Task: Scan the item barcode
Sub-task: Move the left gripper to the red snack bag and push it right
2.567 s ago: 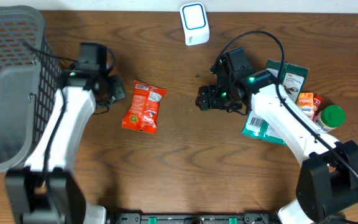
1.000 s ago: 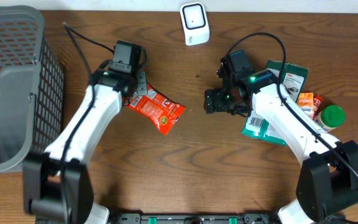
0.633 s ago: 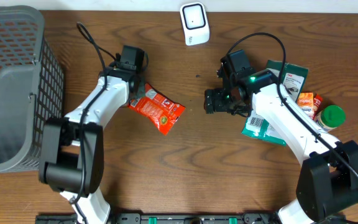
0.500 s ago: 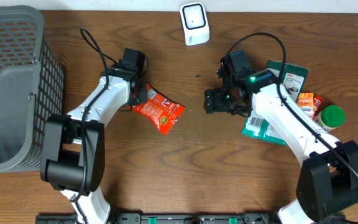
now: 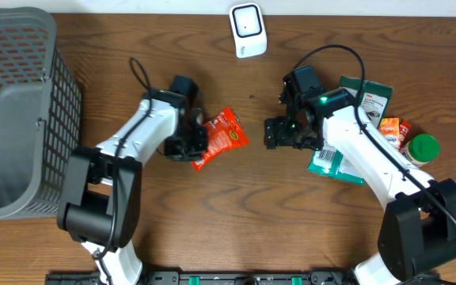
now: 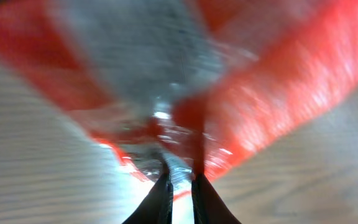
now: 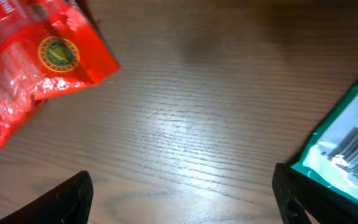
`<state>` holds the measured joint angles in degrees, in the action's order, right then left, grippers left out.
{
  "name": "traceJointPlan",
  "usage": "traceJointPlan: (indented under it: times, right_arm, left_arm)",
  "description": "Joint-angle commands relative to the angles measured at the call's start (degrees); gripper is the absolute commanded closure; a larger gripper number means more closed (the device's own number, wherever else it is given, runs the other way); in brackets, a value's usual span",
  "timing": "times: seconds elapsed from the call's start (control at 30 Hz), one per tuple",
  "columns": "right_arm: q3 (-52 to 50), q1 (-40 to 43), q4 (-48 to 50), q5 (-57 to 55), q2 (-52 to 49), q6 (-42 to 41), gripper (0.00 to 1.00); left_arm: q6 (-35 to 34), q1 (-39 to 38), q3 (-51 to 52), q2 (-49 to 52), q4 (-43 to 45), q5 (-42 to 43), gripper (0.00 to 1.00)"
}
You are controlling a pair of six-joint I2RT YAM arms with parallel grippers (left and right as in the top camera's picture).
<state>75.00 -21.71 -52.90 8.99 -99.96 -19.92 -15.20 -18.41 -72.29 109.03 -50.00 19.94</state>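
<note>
The red snack packet (image 5: 223, 134) is gripped at one end by the left gripper (image 5: 197, 142), whose jaws are clamped tight on the foil. In the left wrist view the packet (image 6: 272, 87) is seen blurred and filling most of the picture, its crimped edge pinched between the two fingertips (image 6: 161, 200). From that grip the packet extends away toward the right gripper (image 5: 279, 133), and a narrow strip of bare wooden table (image 5: 252, 214) is left between them. Whether the packet is lifted or resting on the wood cannot be told.

The right gripper is spread wide and nothing is held in it. In its wrist view the packet (image 7: 39, 59) is seen ahead and to one side, and a green packet (image 7: 347, 146) with a printed barcode lies beside the opposite finger. The white scanner (image 5: 248, 30) stands beyond both grippers at the far table edge. A grey mesh basket (image 5: 14, 95) sits right beside the left arm.
</note>
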Motion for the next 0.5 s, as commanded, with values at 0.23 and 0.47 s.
traceJointPlan:
  times: [0.23,0.47]
  right_arm:
    - [0.61,6.67,-1.77,8.92,-0.07,4.59,0.11]
    - [0.61,7.58,-1.77,11.02,-0.07,4.59,0.09]
  left_arm:
    - [-0.57,-5.95,-1.66,-6.99,1.68,-13.22,0.85]
    - [-0.52,-2.51,-1.64,-8.13,10.78,-24.98,0.85]
